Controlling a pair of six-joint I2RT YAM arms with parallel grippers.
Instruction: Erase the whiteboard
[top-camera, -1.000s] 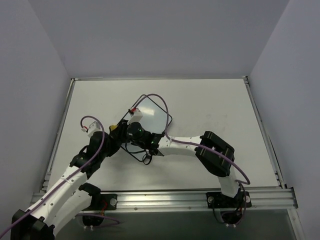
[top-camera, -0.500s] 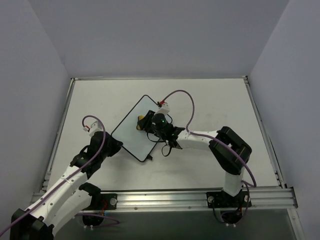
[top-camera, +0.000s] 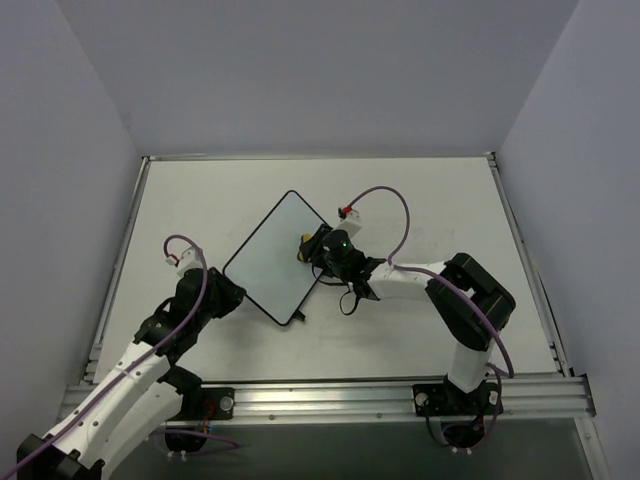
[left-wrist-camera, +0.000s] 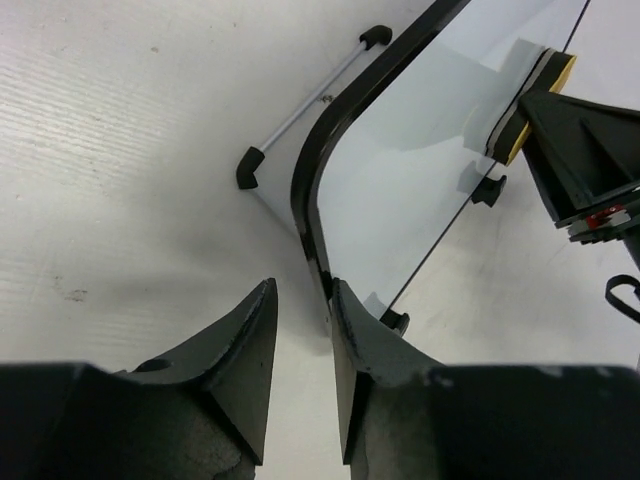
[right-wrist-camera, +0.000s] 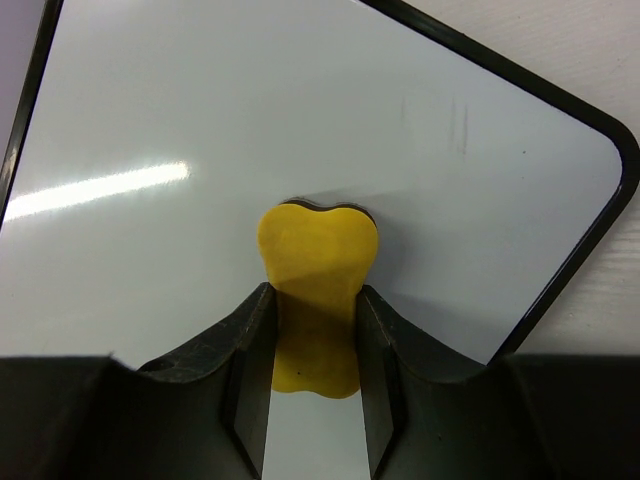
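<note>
**A:** Start at the left. What is that arm doing?

**B:** The left gripper (left-wrist-camera: 300, 292) is low at the left corner of the whiteboard (top-camera: 275, 258). Its two dark fingers stand slightly apart, and bare table (top-camera: 420, 200) shows in the gap. The board's black frame runs down to the tip of the right-hand finger. I cannot tell whether they touch.

**A:** Anything else by that corner?

**B:** A thin silver bar (left-wrist-camera: 305, 100) with black end caps, just beside the frame.

**A:** Where is the board itself?

**B:** On the table, left of centre, turned like a diamond with one rounded corner pointing at the far wall. The white face is almost clean.

**A:** Any writing on it?

**B:** Only a few faint grey strokes (right-wrist-camera: 458, 125) near the far corner, too pale to read as letters.

**A:** And on the right?

**B:** The right gripper (right-wrist-camera: 315, 295) reaches in from the right. Its fingers pinch a yellow sponge (right-wrist-camera: 318, 245), squeezing it at the waist. The sponge's far end lies on the white surface near the board's right edge. In the left wrist view the sponge shows a thin dark layer along its board side.
</note>
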